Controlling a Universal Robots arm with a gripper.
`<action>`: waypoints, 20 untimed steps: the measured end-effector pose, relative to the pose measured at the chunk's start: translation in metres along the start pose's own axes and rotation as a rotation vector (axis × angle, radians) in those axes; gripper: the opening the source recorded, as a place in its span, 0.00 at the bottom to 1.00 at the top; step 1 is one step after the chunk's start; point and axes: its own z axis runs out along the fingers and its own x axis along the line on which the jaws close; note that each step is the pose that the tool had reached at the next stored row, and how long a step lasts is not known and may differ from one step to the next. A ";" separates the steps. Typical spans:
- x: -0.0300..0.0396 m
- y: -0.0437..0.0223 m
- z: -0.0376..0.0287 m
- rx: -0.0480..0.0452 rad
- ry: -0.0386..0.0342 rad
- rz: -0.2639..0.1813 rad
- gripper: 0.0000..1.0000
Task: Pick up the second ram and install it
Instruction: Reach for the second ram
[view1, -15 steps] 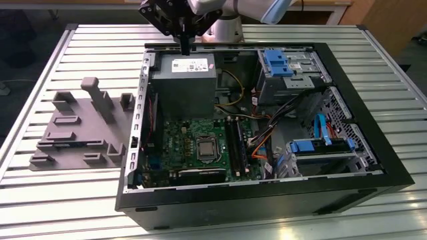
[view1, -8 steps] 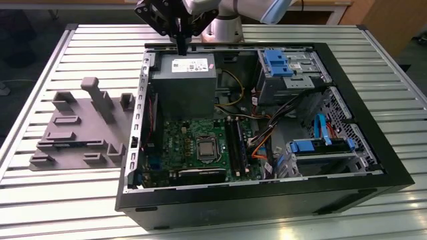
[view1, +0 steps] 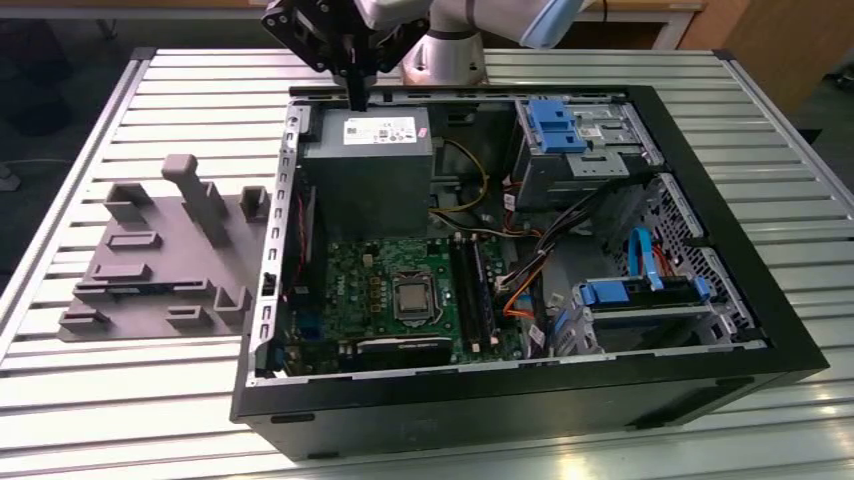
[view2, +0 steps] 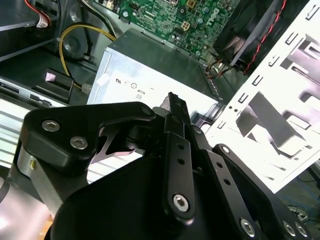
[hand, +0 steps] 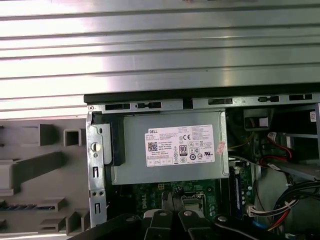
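One pinched gripper (view1: 358, 100); one power supply (view1: 367, 170) below

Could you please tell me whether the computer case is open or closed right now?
Open. No side panel covers the computer case: the exterior view looks straight in at the motherboard and power supply.

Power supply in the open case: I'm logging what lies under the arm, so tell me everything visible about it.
The power supply is a grey sheet-metal box with a white printed label on its upward face. It lies flat in the far corner of the black case, on the exterior view's left, bordering the green motherboard. Yellow wires leave its side. The shut hand hangs over its far edge, seemingly not touching.
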 end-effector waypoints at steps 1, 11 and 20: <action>0.0007 -0.0001 0.0000 0.0000 0.0000 0.000 0.11; 0.0062 -0.0005 0.0001 0.0000 0.0000 0.000 0.11; 0.0098 -0.0008 0.0003 0.0000 0.0000 0.000 0.11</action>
